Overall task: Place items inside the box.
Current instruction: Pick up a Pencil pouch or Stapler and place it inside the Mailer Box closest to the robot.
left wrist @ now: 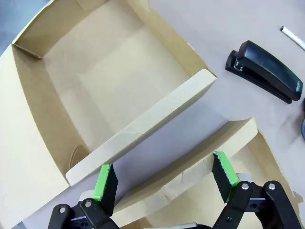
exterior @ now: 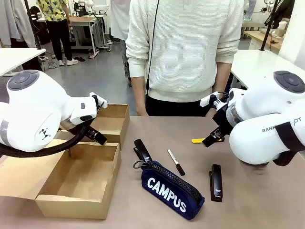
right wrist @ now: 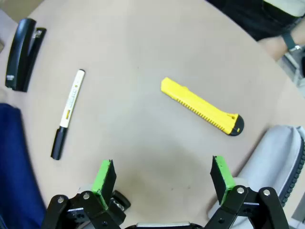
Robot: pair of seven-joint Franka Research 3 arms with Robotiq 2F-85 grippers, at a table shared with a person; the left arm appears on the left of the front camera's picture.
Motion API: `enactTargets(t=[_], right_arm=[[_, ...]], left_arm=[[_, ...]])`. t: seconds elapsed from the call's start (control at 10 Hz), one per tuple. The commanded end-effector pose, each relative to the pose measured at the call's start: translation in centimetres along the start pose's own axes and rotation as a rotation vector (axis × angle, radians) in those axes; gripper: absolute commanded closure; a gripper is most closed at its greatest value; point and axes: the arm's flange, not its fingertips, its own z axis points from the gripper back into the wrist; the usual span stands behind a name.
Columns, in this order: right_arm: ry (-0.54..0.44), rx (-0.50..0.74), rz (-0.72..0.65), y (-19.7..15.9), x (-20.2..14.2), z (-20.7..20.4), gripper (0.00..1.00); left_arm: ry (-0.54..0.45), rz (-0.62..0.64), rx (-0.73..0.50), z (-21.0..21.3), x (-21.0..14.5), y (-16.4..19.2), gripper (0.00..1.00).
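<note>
Yellow against the dull tabletop, the utility knife lies flat and slantwise just ahead of the right pincer, whose jaws stand wide apart with nothing between them. Picking it up looks to be the step in hand. To do it well, I judge the wrist should roll until the green pads face the knife's long sides. It should then come straight down over the middle and close across the narrow body, with the tips reaching right to the tabletop because the knife is thin and low. The marker pen, one black stapler and the navy pencil case lie well apart from it, so nothing crowds the grasp. The box sits at the robot's left with its flap lid laid open and nothing inside, and the narrower box is just beyond it. The right arm reaches in from its side, wrist bent down over the far part of the tabletop. The left arm is hunched low, and the left pincer hangs open and empty above the slit between the two boxes.
</note>
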Motion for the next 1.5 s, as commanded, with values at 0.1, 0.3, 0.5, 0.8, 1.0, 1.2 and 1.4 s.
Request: enactTargets(t=[0.1, 0.3, 0.5, 0.8, 1.0, 1.2, 1.4], right_arm=[[-0.001, 0.0, 0.0, 0.0, 0.0, 0.0, 0.0], [-0.001, 0.0, 0.0, 0.0, 0.0, 0.0, 0.0], [-0.001, 0.0, 0.0, 0.0, 0.0, 0.0, 0.0], [-0.001, 0.0, 0.0, 0.0, 0.0, 0.0, 0.0], [-0.001, 0.0, 0.0, 0.0, 0.0, 0.0, 0.0], [0.015, -0.011, 0.013, -0.2, 0.2, 0.9, 0.0], [0.107, 0.066, -0.116, -2.5, 0.1, 6.7, 0.0]], left_arm=[[0.0, 0.0, 0.0, 0.0, 0.0, 0.0, 0.0], [0.0, 0.0, 0.0, 0.0, 0.0, 0.0, 0.0], [0.0, 0.0, 0.0, 0.0, 0.0, 0.0, 0.0], [0.0, 0.0, 0.0, 0.0, 0.0, 0.0, 0.0], [0.0, 0.0, 0.0, 0.0, 0.0, 0.0, 0.0], [0.065, 0.005, -0.035, 1.1, -0.2, 0.6, 0.0], [-0.011, 0.127, -0.31, 6.9, -0.8, 2.6, 0.0]])
